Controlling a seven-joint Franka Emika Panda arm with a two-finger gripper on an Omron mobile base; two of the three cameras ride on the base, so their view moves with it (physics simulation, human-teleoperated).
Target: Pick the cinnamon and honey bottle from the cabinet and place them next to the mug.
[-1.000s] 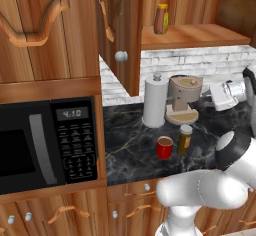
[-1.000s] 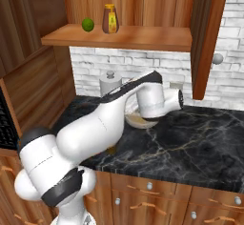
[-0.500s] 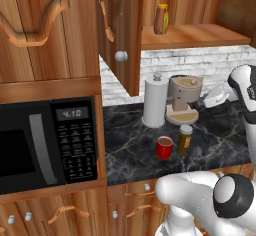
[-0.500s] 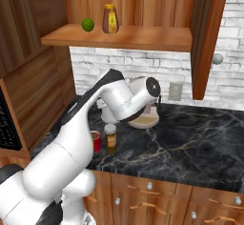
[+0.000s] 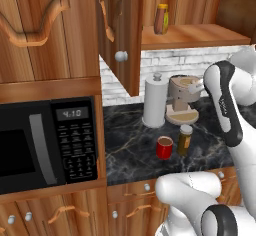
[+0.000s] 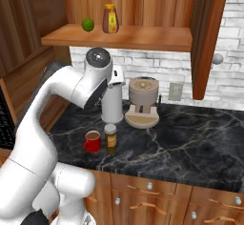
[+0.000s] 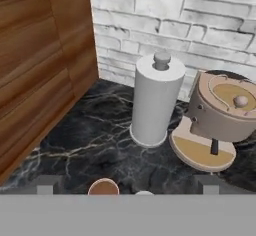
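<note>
The red mug (image 6: 92, 141) stands near the front of the dark stone counter (image 6: 190, 148). The cinnamon (image 6: 111, 138) stands just beside the mug, upright, with its grey lid on top. In the left base view the mug (image 5: 164, 147) and the cinnamon (image 5: 184, 140) stand side by side in the same way. In the hand view the top of the mug (image 7: 103, 187) peeks up at the bottom edge, with the counter (image 7: 85, 150) around it.

Behind them stands a tall white paper towel roll (image 6: 112, 103) on its holder. Next to the roll is a tan coffee machine (image 6: 142, 102) with a round base. From the hand view, the paper towel roll (image 7: 154, 100) is on the left and the coffee machine (image 7: 217, 119) is on the right, close together but apart. A white brick wall (image 7: 190, 25) is behind them.

The white arm (image 6: 76, 88) bends up over the counter, above the mug and the jar. I can tell that the hand is wide open, because its fingers are far apart in the hand view.

Higher up and farther back, the cabinet (image 5: 120, 35) has its door open. On its shelf (image 6: 124, 37) stands the honey bottle (image 6: 110, 19), orange with a yellow cap. A small green lime (image 6: 87, 25) lies near it on the same shelf. In the left base view the honey bottle (image 5: 161, 19) stands up on the shelf too. A black microwave (image 5: 45, 142) sits at the left, under the cabinet.
</note>
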